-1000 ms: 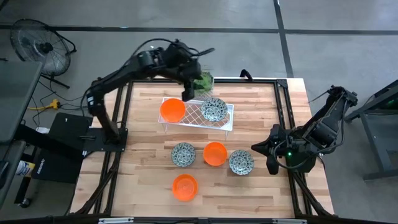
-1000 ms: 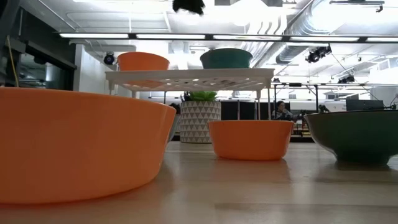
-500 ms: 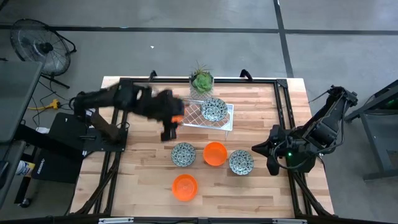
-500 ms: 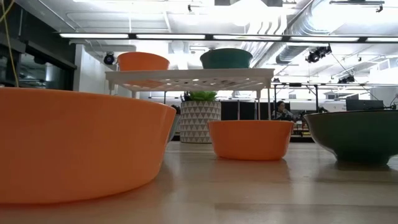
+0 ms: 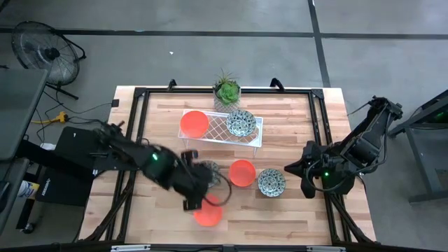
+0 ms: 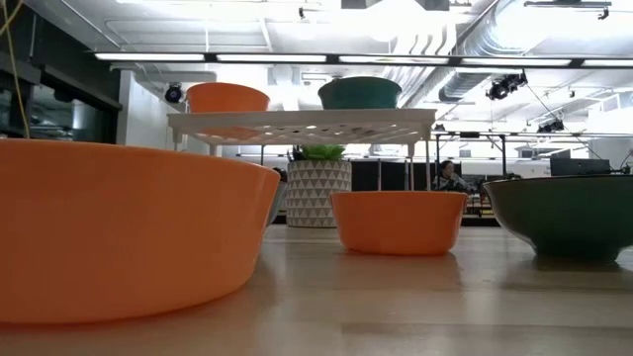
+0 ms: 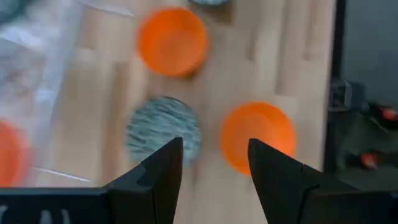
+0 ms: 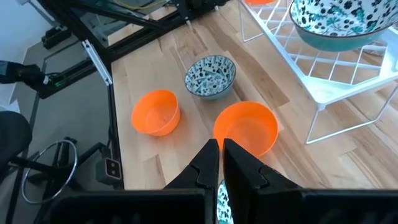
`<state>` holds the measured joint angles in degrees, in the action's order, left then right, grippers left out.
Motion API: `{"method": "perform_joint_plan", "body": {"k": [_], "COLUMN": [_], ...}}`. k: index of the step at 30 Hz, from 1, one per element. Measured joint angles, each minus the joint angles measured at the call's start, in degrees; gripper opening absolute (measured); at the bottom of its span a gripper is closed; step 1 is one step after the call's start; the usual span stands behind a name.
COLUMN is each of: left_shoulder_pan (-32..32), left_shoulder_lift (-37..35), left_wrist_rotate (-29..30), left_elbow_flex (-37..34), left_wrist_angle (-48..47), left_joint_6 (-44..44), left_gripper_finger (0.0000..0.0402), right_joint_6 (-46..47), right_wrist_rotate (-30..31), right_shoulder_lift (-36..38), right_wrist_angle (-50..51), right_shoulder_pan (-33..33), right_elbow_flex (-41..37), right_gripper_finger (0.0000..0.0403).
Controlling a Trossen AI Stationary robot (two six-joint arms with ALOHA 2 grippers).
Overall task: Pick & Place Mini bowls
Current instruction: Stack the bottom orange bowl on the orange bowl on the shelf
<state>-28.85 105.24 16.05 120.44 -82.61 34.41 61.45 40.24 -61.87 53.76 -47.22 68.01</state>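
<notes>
Three mini bowls stand on the table and one more at its near edge. These are a speckled one (image 5: 210,170) partly under my left arm, an orange one (image 5: 242,173), a speckled one (image 5: 271,182) and the near orange one (image 5: 209,215). Another orange bowl (image 5: 194,124) and a speckled bowl (image 5: 241,123) sit on the white wire rack (image 5: 257,133). My left gripper (image 5: 192,203) hangs open and empty above the table. It is between the left speckled bowl (image 7: 163,127) and the near orange bowl (image 7: 258,134). My right gripper (image 5: 306,183) stays shut at the table's right, beside the right speckled bowl.
A small potted plant (image 5: 227,91) stands at the far edge behind the rack. A black frame (image 5: 136,126) runs along the table's sides. In the low view the near orange bowl (image 6: 119,227) fills the left foreground.
My left arm has swung from above the rack at the far side toward the near edge and has come down. Its open gripper now hangs over the near bowls. No bowl has moved.
</notes>
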Motion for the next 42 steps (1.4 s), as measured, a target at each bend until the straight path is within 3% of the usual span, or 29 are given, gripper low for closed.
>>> {"method": "perform_joint_plan", "body": {"k": [9,14,20,28,31,34,42], "left_shoulder_pan": [-1.9,-2.2,-3.8,-6.6,-7.2,-7.2,-5.9], "left_shoulder_lift": [11.0,12.8,10.2,-3.3,-7.3,-8.0,-5.9], "left_wrist_rotate": [-8.9,-8.4,-7.1,-6.6,-5.8,-6.4,-7.5], "left_elbow_flex": [-0.3,-1.3,-10.5,-35.6,-42.9,-46.1,-46.8], "left_wrist_angle": [-0.5,2.8,4.4,29.7,34.5,36.8,37.6], "left_joint_6": [6.4,7.1,12.8,22.6,26.8,29.2,31.6], "left_gripper_finger": [0.0177,0.0177,0.0177,0.0177,0.0177,0.0177,0.0177], "right_joint_6": [0.4,0.8,1.1,1.5,1.4,1.3,1.2], "right_wrist_rotate": [-0.2,-0.5,-0.6,-0.6,-0.6,-0.6,-0.6], "right_shoulder_lift": [0.0,0.0,0.0,0.0,0.0,0.0,0.0], "right_wrist_angle": [0.1,0.2,0.3,0.2,0.3,0.4,0.4], "right_shoulder_pan": [0.0,0.0,0.0,0.0,0.0,0.0,0.0], "right_elbow_flex": [0.0,0.0,0.0,0.0,0.0,0.0,0.0], "right_gripper_finger": [0.0012,0.0012,0.0012,0.0012,0.0012,0.0012,0.0012]}}
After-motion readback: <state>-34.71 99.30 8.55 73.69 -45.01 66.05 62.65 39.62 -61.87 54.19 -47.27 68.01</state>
